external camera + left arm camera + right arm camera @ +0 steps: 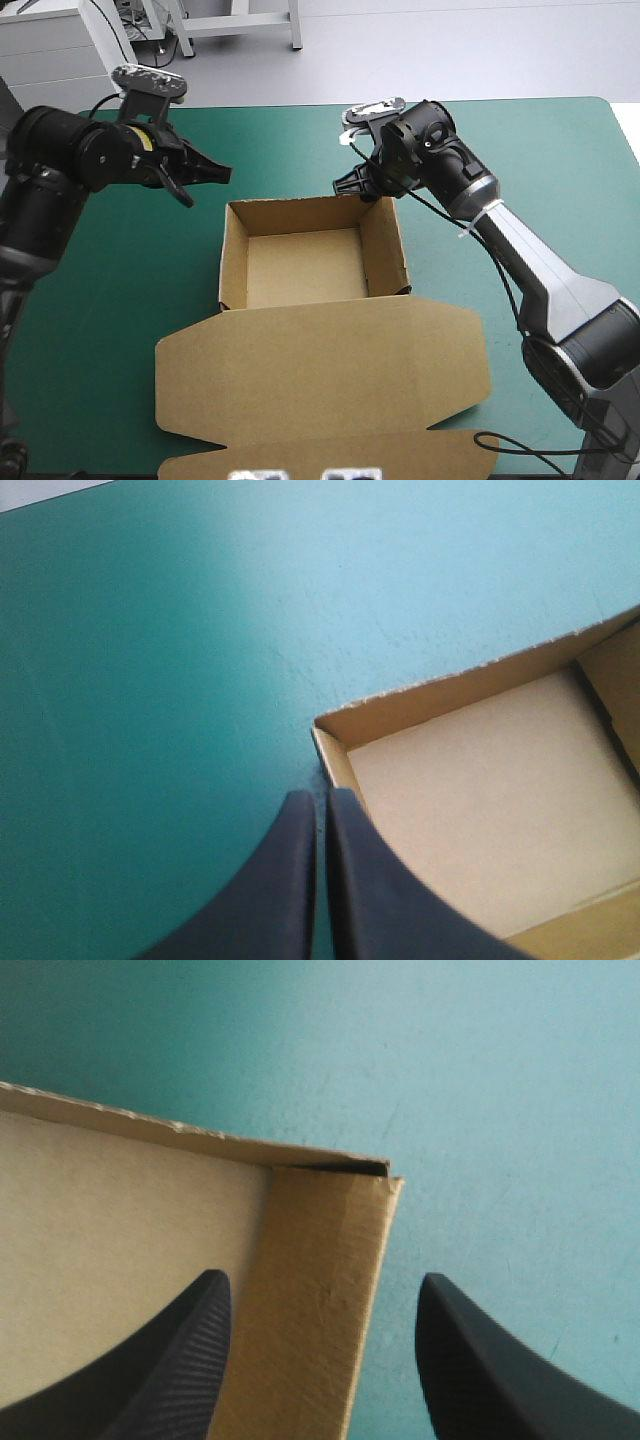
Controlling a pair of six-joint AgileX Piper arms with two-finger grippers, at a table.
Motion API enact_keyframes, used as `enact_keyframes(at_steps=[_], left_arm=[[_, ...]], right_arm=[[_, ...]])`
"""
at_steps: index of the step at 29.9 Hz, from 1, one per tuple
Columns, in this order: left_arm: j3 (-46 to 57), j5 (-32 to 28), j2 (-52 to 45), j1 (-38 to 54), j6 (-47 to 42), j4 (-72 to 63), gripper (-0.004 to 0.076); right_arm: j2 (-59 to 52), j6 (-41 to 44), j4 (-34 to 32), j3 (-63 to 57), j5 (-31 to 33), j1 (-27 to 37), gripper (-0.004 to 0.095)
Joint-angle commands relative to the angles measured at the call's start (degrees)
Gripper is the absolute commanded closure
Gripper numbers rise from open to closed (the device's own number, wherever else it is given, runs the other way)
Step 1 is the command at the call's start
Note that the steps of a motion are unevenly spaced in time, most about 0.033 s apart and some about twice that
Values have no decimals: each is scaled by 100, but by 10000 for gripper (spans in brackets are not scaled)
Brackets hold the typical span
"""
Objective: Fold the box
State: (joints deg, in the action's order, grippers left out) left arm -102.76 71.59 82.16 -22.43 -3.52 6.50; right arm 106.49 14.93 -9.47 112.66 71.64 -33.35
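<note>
The box is being seen at the centre of the high view as an open tray, with its lid lying flat toward the bottom of the frame. The right gripper is being held wide apart astride the right wall at the tray's upper right corner, one finger inside and one outside, with nothing clamped. The left gripper, at upper left, is being held closed on nothing just beside the tray's upper left corner (well above the board, not touching it).

A thin dark gap is being shown where the right wall meets the far wall. If that wall is pinched and pulled sideways, the tuck is likely being put at risk of springing out. The light tray could also be dragged across the teal-green cover. A downward move by the left gripper could crush the corner.

Bare cover is being left above, left and right of the tray. Below it, room is being taken up by the lid.
</note>
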Motion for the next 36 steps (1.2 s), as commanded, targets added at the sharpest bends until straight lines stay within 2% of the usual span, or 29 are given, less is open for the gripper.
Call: enact_keyframes(at_steps=[1, 4, 10, 15, 19, 21, 23, 31, 36], left_arm=[[485, 221, -701, -24, 13, -61, 731], [1291, 221, -1235, -24, 23, -74, 731], [3061, 104, -2143, -24, 48, -79, 731], [4331, -216, -2911, -24, 25, -378, 731], [5190, -385, -3476, -24, 25, -755, 731], [5491, -385, -3708, -24, 25, -782, 731], [5769, -385, -3938, -24, 1, -769, 731], [6134, -256, -4470, -24, -67, -769, 731], [6134, -71, -4559, -24, -161, -769, 731]], right_arm=[[-322, 41, 204, -240, -12, 257, 399], [-322, 41, 544, -522, -12, 382, 399], [-241, -112, 826, -965, -12, 410, 400], [15, -764, 1350, -1120, -12, 410, 432], [113, -984, 1234, -1269, -12, 410, 601], [142, -984, 1222, -1269, -12, 410, 744], [146, -969, 1163, -1269, -12, 410, 934], [-26, -428, -22, -1269, -12, 434, 926], [-325, -452, -53, -1269, -12, 990, 927]])
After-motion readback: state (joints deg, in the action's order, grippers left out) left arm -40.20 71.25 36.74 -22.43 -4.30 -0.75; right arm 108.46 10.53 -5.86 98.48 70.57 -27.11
